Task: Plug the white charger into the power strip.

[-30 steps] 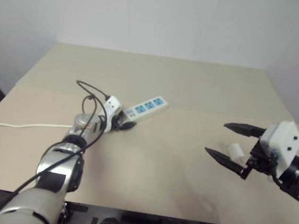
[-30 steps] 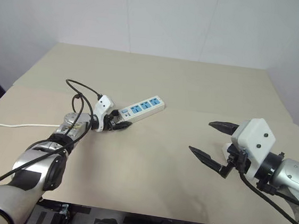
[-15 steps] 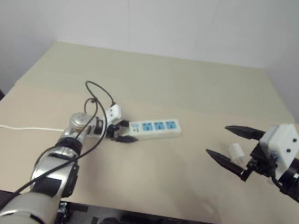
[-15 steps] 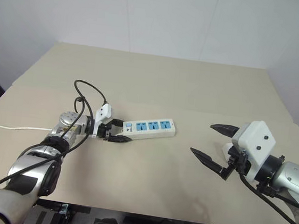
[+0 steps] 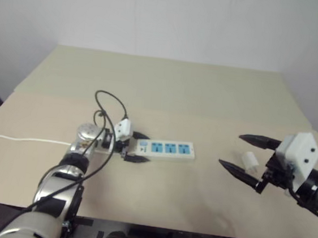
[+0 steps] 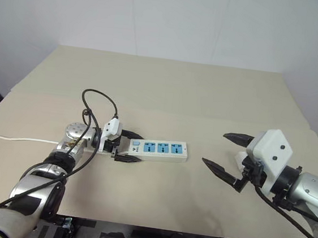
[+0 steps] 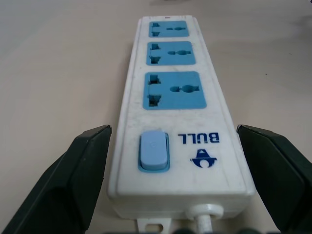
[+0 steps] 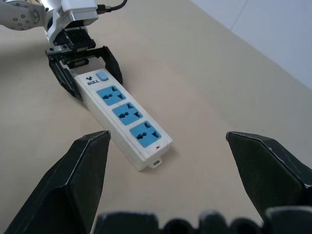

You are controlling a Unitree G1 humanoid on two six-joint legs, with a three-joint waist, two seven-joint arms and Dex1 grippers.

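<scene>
Power strip [image 6: 160, 149] flat on surface [image 6: 207, 95], switch end between spread fingers of left gripper [image 6: 126, 146], apparently untouched. White charger [image 5: 249, 160] on table below wide-open, empty right gripper [image 5: 245, 155] fingers.

A beige table [image 6: 169, 80] spans the scene, its top showing a faint seam running from 9 o'clock to 3 o'clock. A plain white wall [image 6: 175, 18] rises behind its far edge at 12 o'clock. A dark floor shows below the near edge at 6 o'clock.
</scene>
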